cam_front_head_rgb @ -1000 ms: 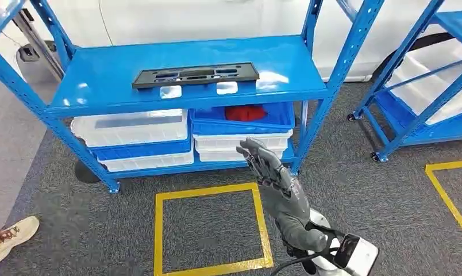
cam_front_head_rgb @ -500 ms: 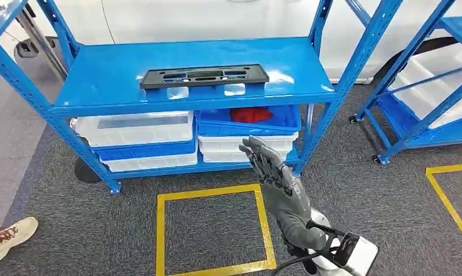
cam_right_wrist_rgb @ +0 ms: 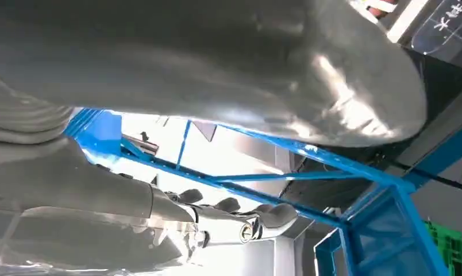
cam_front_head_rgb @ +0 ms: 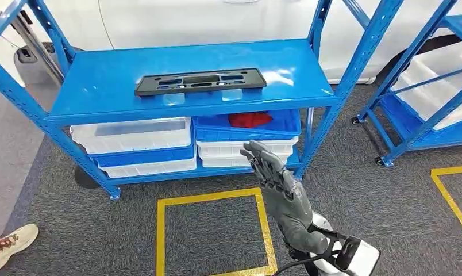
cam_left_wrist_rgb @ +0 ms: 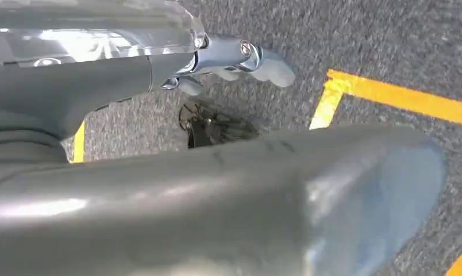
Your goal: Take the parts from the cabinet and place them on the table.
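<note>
The right hand (cam_front_head_rgb: 277, 187) hangs low over the carpet, fingers apart and empty, and the view has edged a touch closer to the blue cabinet (cam_front_head_rgb: 188, 86). Ahead, stacked bins (cam_front_head_rgb: 137, 144) fill its lower shelf. Farther up lies the black part (cam_front_head_rgb: 200, 82), untouched; reaching it is next. The left hand (cam_left_wrist_rgb: 234, 57) points floorward, its fingers' state I cannot tell.

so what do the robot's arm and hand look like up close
The right hand is matte grey with darker, segmented fingers and a thick grey thumb. Its wrist carries a white and black box with a black cable looping from it. The left hand shows a glossy silver cover and pale grey fingertips.
</note>
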Available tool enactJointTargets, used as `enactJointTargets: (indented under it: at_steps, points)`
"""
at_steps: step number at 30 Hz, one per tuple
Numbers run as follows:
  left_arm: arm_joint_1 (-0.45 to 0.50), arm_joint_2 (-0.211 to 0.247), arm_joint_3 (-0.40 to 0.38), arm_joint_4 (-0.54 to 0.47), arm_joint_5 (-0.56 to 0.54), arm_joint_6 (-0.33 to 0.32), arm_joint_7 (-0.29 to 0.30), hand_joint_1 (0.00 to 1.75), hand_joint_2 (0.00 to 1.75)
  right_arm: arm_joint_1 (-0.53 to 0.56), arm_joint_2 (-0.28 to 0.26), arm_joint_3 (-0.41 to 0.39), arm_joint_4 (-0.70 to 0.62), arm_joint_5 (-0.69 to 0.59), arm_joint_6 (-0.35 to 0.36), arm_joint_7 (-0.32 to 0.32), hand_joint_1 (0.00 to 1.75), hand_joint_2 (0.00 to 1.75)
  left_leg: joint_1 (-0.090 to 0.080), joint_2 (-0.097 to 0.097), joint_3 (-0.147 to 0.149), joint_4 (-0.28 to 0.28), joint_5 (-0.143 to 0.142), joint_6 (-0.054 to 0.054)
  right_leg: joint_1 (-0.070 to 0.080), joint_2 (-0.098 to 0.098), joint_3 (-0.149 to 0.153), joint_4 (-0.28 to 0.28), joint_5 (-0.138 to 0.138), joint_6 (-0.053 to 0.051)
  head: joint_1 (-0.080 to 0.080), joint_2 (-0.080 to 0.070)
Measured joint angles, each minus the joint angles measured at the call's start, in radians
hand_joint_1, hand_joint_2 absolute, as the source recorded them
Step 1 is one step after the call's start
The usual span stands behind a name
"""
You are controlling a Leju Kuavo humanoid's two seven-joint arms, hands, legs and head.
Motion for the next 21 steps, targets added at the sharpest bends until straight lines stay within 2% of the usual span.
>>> enactJointTargets:
  at_steps: [1,2,3,4,5,6,7,9,10,11,13,15,16,18,19,20,21]
  points:
    - [-0.001,0.0,0.0,0.0,0.0,0.0,0.0,0.0,0.0,-0.002,0.0,-0.001,0.0,-0.002,0.0,-0.002,0.0,0.0,-0.001,0.0,-0.018,0.039,-0.02,-0.006,-0.002,-0.001,0.009,-0.005,-0.003,-0.005,0.0,0.0]
    - [-0.001,0.0,-0.001,0.0,0.0,-0.001,0.0,0.0,0.0,-0.002,-0.001,-0.001,0.0,-0.002,0.0,-0.001,0.0,0.0,0.002,0.001,-0.059,0.114,-0.055,-0.011,-0.002,-0.004,0.014,-0.006,-0.009,-0.011,0.0,0.0]
    - [0.0,0.0,-0.001,0.0,0.0,-0.002,0.0,0.0,0.0,0.0,-0.002,-0.001,0.0,-0.002,0.0,-0.001,0.0,0.0,0.004,0.001,-0.104,0.194,-0.087,-0.015,-0.001,-0.004,0.017,-0.005,-0.013,-0.013,0.0,0.0]
    - [0.002,0.0,-0.001,0.0,0.0,-0.002,0.0,0.0,0.0,0.003,-0.003,-0.001,0.0,-0.002,0.0,-0.001,0.0,0.0,0.005,0.001,-0.147,0.264,-0.104,-0.019,0.0,-0.003,0.021,-0.005,-0.017,-0.014,0.0,0.0]
    - [0.005,0.0,-0.001,0.0,0.0,-0.002,0.0,0.0,0.0,0.005,-0.005,-0.001,0.001,-0.002,0.0,-0.001,0.0,0.0,0.006,0.001,-0.173,0.295,-0.098,-0.021,0.0,-0.002,0.025,-0.005,-0.022,-0.015,0.0,0.0]
    - [0.005,0.0,-0.002,0.0,0.0,-0.002,0.0,0.0,0.0,0.008,-0.006,-0.001,0.001,-0.003,0.0,0.0,0.0,0.0,0.007,0.001,-0.174,0.279,-0.07,-0.022,-0.001,0.0,0.031,-0.004,-0.026,-0.013,0.0,0.0]
    - [0.005,0.0,-0.002,0.0,0.0,-0.003,0.0,0.0,0.0,0.012,-0.007,-0.001,0.0,-0.003,0.0,0.0,0.0,0.0,0.008,0.001,-0.154,0.216,-0.018,-0.022,-0.001,0.001,0.04,-0.003,-0.033,-0.012,0.0,0.0]
    - [0.005,0.003,-0.002,0.0,0.0,-0.003,0.0,0.0,0.0,0.014,-0.008,-0.001,0.0,-0.005,0.0,0.0,0.0,0.0,0.008,0.001,-0.084,0.039,0.088,-0.014,-0.001,0.002,0.058,-0.001,-0.049,-0.005,0.0,0.0]
    - [0.004,0.004,-0.002,0.001,0.0,-0.003,0.0,0.0,0.0,0.014,-0.009,-0.001,0.0,-0.006,0.0,0.0,0.0,0.0,0.001,0.001,-0.071,0.016,0.075,-0.008,0.006,0.002,0.061,0.003,-0.055,0.002,0.0,0.0]
    - [0.002,0.004,-0.003,0.001,0.0,-0.003,0.0,0.0,0.0,0.014,-0.01,-0.001,0.0,-0.006,0.0,0.0,0.0,0.0,0.001,0.001,-0.064,-0.001,0.069,0.003,0.006,0.003,0.056,0.007,-0.058,0.008,0.0,0.0]
    - [0.003,0.004,-0.004,0.001,0.0,-0.003,0.001,0.0,0.0,0.015,-0.012,-0.001,0.0,-0.007,0.0,0.001,0.0,0.0,-0.001,0.0,-0.069,0.004,0.065,0.013,0.004,0.001,0.057,0.001,-0.06,0.016,0.0,0.0]
    - [0.004,0.002,-0.006,0.001,0.0,-0.003,0.0,0.0,0.0,0.015,-0.013,-0.002,-0.003,-0.007,-0.002,0.001,0.0,0.0,0.008,0.0,-0.056,-0.011,0.066,0.025,0.004,0.001,0.064,0.007,-0.072,0.029,0.0,0.0]
    - [0.003,0.002,-0.007,0.001,0.0,-0.002,0.0,0.0,0.0,0.014,-0.014,-0.002,-0.004,-0.008,-0.002,0.0,0.0,0.0,0.008,0.001,-0.049,-0.013,0.063,0.03,0.002,0.0,0.05,0.043,-0.089,0.034,0.0,0.0]
    - [0.001,0.002,-0.009,0.001,0.0,-0.002,0.0,0.0,0.0,0.018,-0.016,-0.004,-0.005,-0.008,-0.004,0.0,0.0,0.0,0.007,0.002,-0.044,-0.013,0.056,0.039,-0.003,0.001,-0.04,0.202,-0.155,0.04,0.0,0.0]
    - [0.001,0.003,-0.01,0.001,0.0,-0.002,0.0,0.0,0.0,0.021,-0.018,-0.005,-0.005,-0.008,-0.005,0.0,0.0,0.0,0.007,0.001,-0.041,-0.012,0.052,0.041,-0.005,0.001,-0.089,0.279,-0.177,0.043,0.0,0.0]
    - [0.002,0.003,-0.011,0.001,0.0,-0.001,0.001,0.0,0.0,0.022,-0.019,-0.005,-0.005,-0.008,-0.005,0.0,0.0,0.0,0.007,0.0,-0.037,-0.012,0.048,0.04,-0.007,0.0,-0.121,0.32,-0.175,0.044,0.0,0.0]
    - [0.003,0.003,-0.013,0.001,0.0,-0.001,0.001,0.0,0.0,0.023,-0.021,-0.005,-0.005,-0.007,-0.005,0.0,0.0,0.0,0.007,-0.001,-0.03,-0.012,0.043,0.039,-0.009,0.0,-0.13,0.312,-0.147,0.045,0.0,0.0]
